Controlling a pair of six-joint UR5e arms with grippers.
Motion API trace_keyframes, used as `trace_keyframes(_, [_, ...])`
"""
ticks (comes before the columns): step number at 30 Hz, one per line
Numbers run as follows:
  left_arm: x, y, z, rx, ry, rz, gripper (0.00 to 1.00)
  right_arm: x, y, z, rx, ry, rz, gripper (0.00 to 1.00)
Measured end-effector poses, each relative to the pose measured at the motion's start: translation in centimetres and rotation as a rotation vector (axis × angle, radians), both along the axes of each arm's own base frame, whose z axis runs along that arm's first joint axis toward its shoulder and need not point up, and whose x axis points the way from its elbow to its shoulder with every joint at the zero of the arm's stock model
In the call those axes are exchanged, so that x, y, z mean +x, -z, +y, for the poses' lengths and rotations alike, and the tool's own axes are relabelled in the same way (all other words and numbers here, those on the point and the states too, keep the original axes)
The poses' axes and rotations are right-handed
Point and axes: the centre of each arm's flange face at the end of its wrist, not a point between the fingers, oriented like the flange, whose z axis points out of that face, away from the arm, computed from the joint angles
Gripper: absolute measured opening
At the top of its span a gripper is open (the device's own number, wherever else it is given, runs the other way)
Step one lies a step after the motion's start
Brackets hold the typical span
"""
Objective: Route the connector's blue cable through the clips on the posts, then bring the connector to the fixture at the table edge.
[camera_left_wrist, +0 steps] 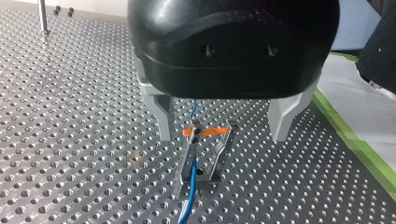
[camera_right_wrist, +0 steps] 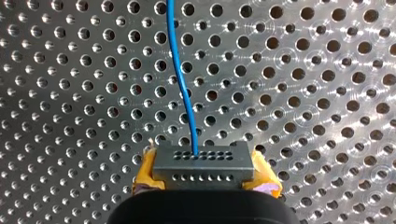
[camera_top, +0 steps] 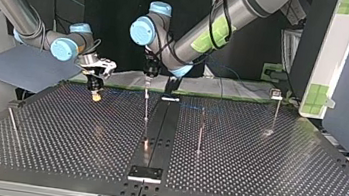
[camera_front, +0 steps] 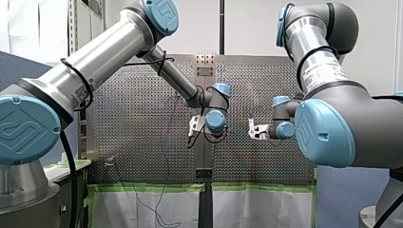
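Held fast between the yellow pads [camera_right_wrist: 147,176] of my right gripper [camera_right_wrist: 203,181]: the connector [camera_right_wrist: 203,165], a grey block with two rows of small holes, poised above the table [camera_right_wrist: 70,93] towards the far side at the top view's left. Out of its upper row, the blue cable [camera_right_wrist: 182,84], trailing ahead over the perforations. Picked up again in the left wrist view, threaded through the clip [camera_left_wrist: 205,154] past an orange mark, right beneath my left gripper [camera_left_wrist: 222,123]. Fingers [camera_left_wrist: 161,114] there spread wide, one to each side of the clip, grasping nothing. In the top view, the same gripper above the post [camera_top: 147,107] beside the centre strip, with other posts [camera_top: 201,131] further to the right and the fixture [camera_top: 144,173] at the near edge, well apart from the connector. Judged as mid-routing: one clip apparently threaded, the rest impossible to tell from here, delivery to the fixture not yet begun. Next, probably: seat the cable firmly in this clip, lead it on to the neighbouring post without dragging it back out, and keep slack enough for the connector's trip to the edge. As for writing: a pale label [camera_front: 323,71] on my right arm [camera_front: 332,123], too small to read; a moulded emblem on the blue caps [camera_front: 21,128], no legible words; nothing printed on connector or clip.
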Motion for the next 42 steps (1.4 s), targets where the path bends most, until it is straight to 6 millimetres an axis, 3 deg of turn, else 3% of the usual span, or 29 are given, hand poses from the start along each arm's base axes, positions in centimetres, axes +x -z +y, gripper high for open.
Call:
trace_keyframes(23, [-0.3, -0.3, 0.3, -0.009, -0.029, -0.005, 1.0, 0.0, 0.0, 0.0, 0.0, -0.008, -0.002, 0.01])
trace_keyframes(42, [-4.2, -5.2, 1.7, -0.176, -0.051, -0.104, 1.0, -0.1, 0.1, 0.1, 0.009, -0.008, 0.004, 0.01])
